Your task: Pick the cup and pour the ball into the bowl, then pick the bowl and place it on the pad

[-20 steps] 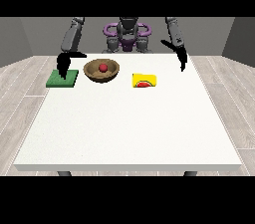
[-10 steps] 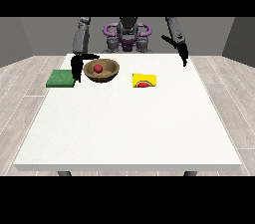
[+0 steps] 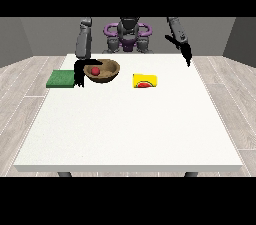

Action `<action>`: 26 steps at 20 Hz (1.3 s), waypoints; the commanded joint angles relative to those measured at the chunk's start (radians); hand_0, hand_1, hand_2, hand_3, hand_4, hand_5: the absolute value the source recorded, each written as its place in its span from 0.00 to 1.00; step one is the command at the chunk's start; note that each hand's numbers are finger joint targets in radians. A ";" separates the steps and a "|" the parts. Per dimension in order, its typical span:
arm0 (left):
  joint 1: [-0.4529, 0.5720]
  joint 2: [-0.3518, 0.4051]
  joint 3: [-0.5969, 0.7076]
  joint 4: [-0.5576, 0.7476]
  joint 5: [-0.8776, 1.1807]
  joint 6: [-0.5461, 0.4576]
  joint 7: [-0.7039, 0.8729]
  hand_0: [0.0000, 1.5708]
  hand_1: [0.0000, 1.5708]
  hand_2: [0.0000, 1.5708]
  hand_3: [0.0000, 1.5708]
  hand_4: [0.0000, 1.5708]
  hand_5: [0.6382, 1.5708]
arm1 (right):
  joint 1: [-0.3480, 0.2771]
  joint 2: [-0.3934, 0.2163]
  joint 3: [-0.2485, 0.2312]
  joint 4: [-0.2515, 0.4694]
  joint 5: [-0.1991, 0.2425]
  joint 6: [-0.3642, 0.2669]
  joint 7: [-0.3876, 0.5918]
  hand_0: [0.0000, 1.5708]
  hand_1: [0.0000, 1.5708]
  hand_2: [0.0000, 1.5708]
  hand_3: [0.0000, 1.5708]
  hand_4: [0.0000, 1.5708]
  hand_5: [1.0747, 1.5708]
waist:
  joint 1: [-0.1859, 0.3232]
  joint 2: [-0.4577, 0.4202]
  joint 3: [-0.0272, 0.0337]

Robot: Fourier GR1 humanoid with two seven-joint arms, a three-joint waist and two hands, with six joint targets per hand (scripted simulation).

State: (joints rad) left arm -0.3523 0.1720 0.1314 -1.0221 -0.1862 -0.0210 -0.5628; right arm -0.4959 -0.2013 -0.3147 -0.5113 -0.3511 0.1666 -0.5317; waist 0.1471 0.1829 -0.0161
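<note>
A brown bowl (image 3: 111, 73) stands at the table's far left with a red ball (image 3: 95, 71) inside it. Just left of it lies a green pad (image 3: 60, 78). A yellow cup (image 3: 145, 81) lies on its side to the right of the bowl, its red print facing the camera. The hand at the view's left (image 3: 80, 71) hangs at the bowl's left rim, between bowl and pad, fingers pointing down and thumb reaching towards the rim. Raised near the table's far right edge, the hand at the view's right (image 3: 186, 54) holds nothing, fingers straight.
The white table (image 3: 130, 129) spreads wide towards the camera from the objects. The robot's torso (image 3: 128, 36) stands behind the far edge. Grey wooden floor surrounds the table.
The hand at the view's left has moved rightwards from above the pad to the bowl's left rim and come lower. The other hand has barely moved. The ball has moved left inside the bowl; bowl and cup stay put.
</note>
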 commanded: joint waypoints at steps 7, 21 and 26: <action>-0.104 -0.005 -0.063 -0.090 -0.016 -0.047 -0.009 0.00 0.00 0.00 0.00 0.00 0.08 | 0.182 -0.141 0.218 0.051 0.355 -0.375 -0.032 1.00 1.00 1.00 1.00 0.80 0.98 | 0.183 0.174 0.0060; -0.147 -0.038 -0.103 -0.045 -0.047 -0.047 0.028 0.00 0.00 0.00 0.00 0.00 0.08 | 0.245 -0.332 0.221 -0.167 0.371 -0.480 0.351 1.00 1.00 1.00 1.00 0.74 1.00 | 0.278 0.076 0.0074; -0.052 -0.050 -0.089 0.041 -0.027 -0.062 0.024 0.00 0.00 0.00 0.00 0.00 0.09 | 0.254 -0.539 0.317 -0.246 0.469 -0.347 0.552 1.00 1.00 1.00 1.00 0.83 0.97 | 0.214 -0.065 0.0066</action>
State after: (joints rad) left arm -0.4493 0.1263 0.0364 -1.0322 -0.2188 -0.0759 -0.5341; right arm -0.2640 -0.5942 -0.0482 -0.7411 0.0495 -0.2393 -0.1497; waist 0.4036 0.1856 -0.0154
